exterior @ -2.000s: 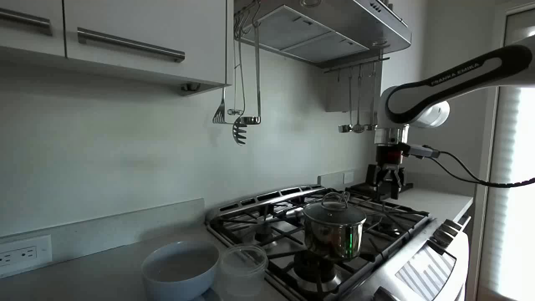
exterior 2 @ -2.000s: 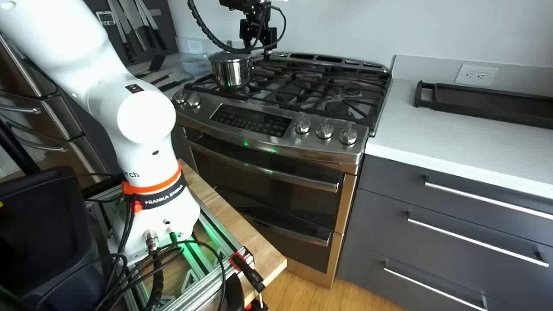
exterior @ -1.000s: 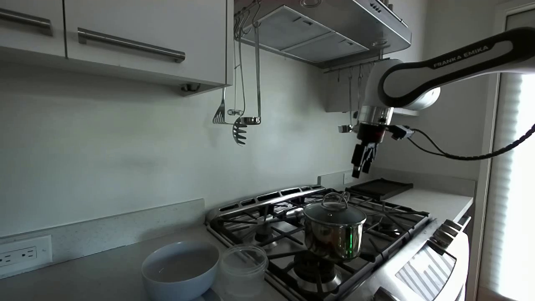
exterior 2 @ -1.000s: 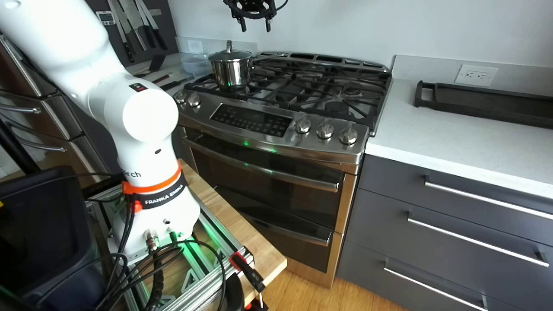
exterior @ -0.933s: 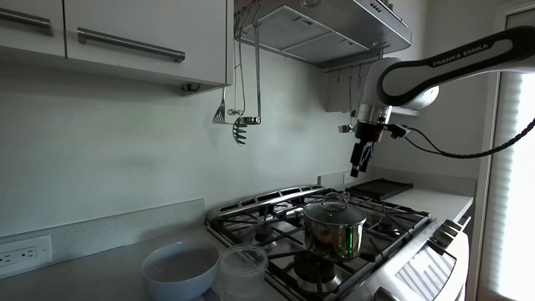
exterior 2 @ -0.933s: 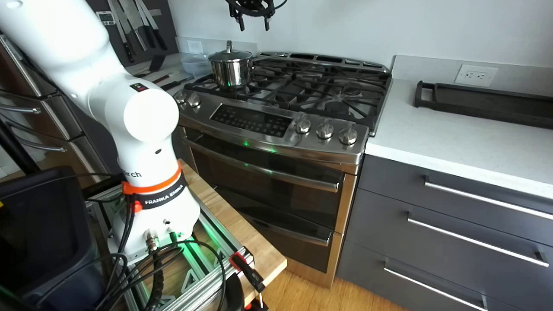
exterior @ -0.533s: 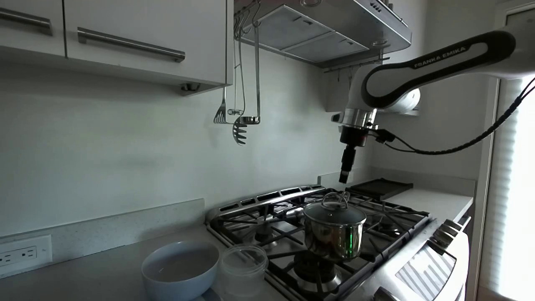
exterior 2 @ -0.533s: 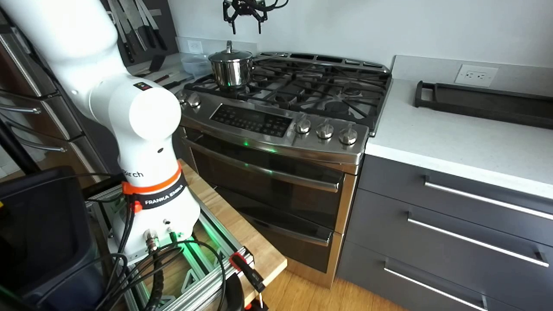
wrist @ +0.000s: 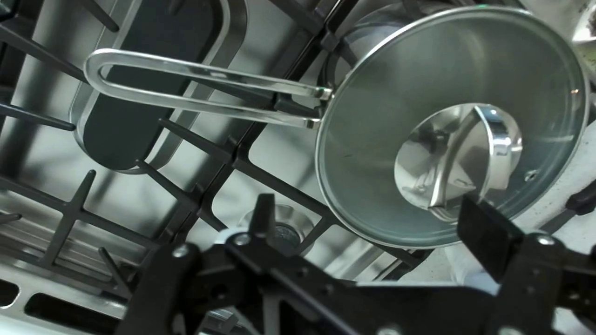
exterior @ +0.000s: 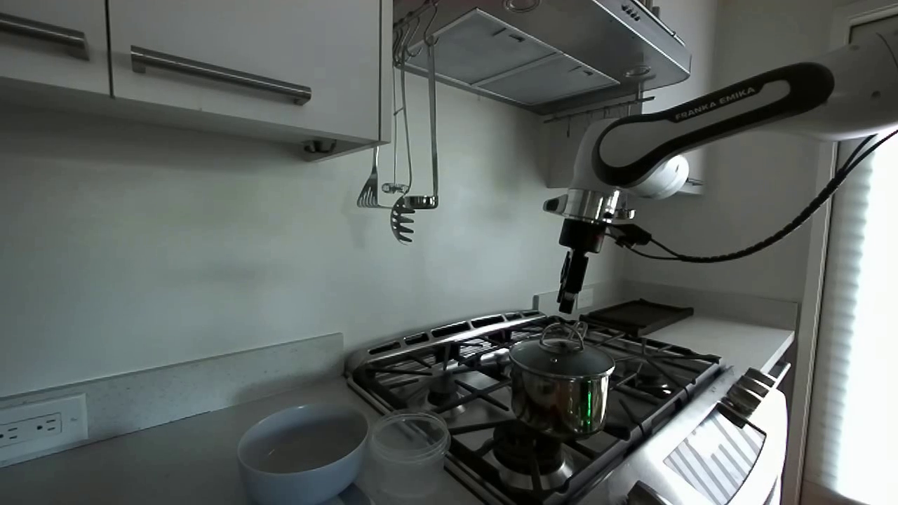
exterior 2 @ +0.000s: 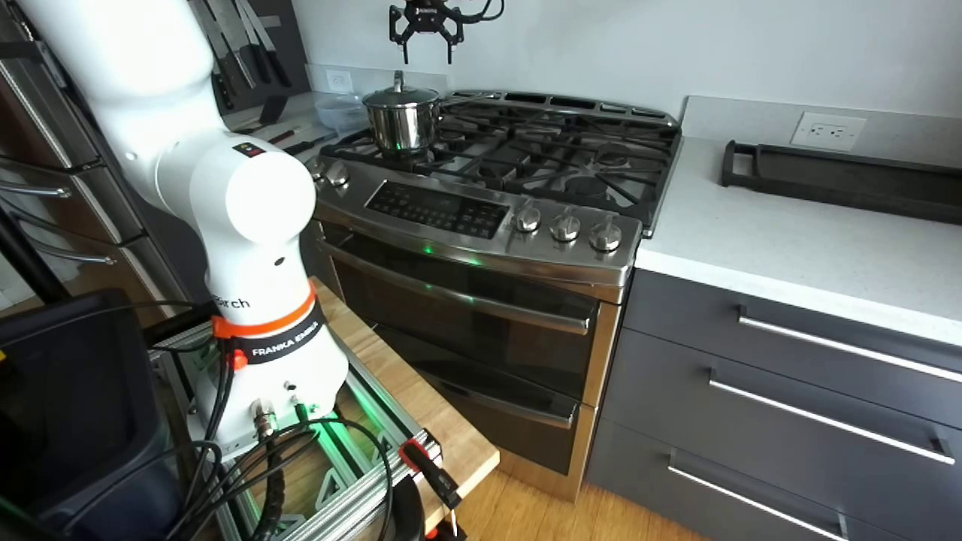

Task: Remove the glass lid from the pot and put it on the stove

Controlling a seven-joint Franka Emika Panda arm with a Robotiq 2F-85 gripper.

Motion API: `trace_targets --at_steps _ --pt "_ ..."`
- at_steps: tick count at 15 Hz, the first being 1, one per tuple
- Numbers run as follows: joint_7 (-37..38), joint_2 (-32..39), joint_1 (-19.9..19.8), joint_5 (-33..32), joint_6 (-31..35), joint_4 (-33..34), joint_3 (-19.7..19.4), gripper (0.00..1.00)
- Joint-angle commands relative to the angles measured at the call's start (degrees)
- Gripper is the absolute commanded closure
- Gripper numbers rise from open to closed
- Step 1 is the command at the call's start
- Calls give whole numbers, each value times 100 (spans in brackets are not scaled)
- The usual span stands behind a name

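At the lower left of an exterior view we see a smooth, round whitish bowl (exterior: 303, 485) on the tabletop (exterior: 154, 466), and just beside it a clear, thin-walled round tub (exterior: 408, 477). To the right spreads the steel stove (exterior: 635, 464), crossed by matte black grates (wrist: 72, 211), their bars branching at the left of the wrist view. Right of centre, on the stove, stands the pot (exterior: 558, 403), a mirror-bright steel cylinder with a green streak on its side. The glass lid (exterior: 565, 361) rests on its mouth, see-through and smoky, slightly domed, with a looped metal handle (wrist: 498, 144) on top. Just above that handle hang the black fingers (exterior: 566, 306), released and spread well apart at the bottom of the wrist view; in both exterior views we see a gap beneath them. At the right, the white arm (exterior: 708, 116) slopes down leftward, then bends sharply downward, leaning slightly.
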Motion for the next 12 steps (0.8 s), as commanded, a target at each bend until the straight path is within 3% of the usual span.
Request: trace_targets --at_steps 1,12 --pt "4 4 -48 3 -20 22 49 0" --pt "1043 216 68 11 -721 390 414 0"
